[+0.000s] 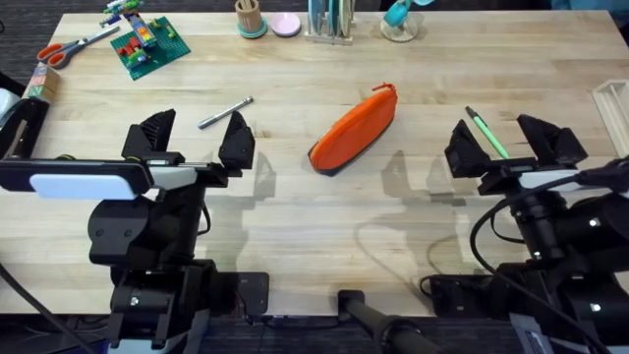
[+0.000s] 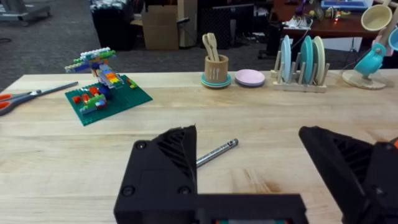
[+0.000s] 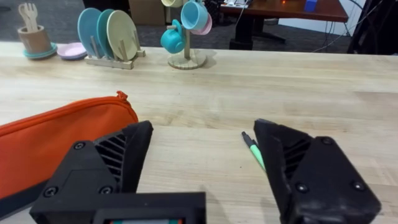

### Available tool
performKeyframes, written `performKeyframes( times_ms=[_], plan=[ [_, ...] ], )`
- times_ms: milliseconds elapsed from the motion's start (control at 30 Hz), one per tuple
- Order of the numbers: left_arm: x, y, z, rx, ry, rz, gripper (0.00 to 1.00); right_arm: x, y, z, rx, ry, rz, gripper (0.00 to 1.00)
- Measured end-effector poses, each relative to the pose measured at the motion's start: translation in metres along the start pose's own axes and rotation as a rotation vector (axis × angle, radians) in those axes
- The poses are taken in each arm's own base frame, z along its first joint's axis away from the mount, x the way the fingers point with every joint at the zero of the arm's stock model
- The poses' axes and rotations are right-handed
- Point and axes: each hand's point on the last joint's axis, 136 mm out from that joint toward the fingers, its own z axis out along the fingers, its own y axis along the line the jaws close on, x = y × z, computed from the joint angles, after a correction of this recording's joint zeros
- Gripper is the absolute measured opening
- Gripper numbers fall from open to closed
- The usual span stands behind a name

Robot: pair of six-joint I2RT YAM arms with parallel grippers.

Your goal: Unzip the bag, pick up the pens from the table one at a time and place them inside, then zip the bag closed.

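The orange bag lies slantwise at the middle of the table, its zipper pull at the far end; it also shows as the bag. A silvery grey pen lies just beyond my left gripper, which stands open and holds nothing; the same pen peeks out past one finger. A green pen lies between the fingers of my right gripper, which is open too. The green pen rests on the wood next to one finger.
At the far left sit a toy brick build on a green plate and orange-handled scissors. A utensil cup, pink dish, plate rack and mug tree line the far edge.
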Motion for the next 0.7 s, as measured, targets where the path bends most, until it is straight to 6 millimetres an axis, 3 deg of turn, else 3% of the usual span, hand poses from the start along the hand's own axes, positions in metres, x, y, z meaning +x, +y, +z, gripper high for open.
performKeyframes(
  times_ms=[500, 700],
  plan=[
    [0.000, 0.000, 0.000, 0.000, 0.000, 0.000, 0.993, -0.001, 0.000, 0.000, 0.000, -0.006, 0.000, 0.997],
    [-0.001, 0.000, 0.000, 0.000, -0.002, 0.000, 0.993, -0.024, 0.000, -0.001, 0.000, -0.096, -0.004, 0.996]
  ],
)
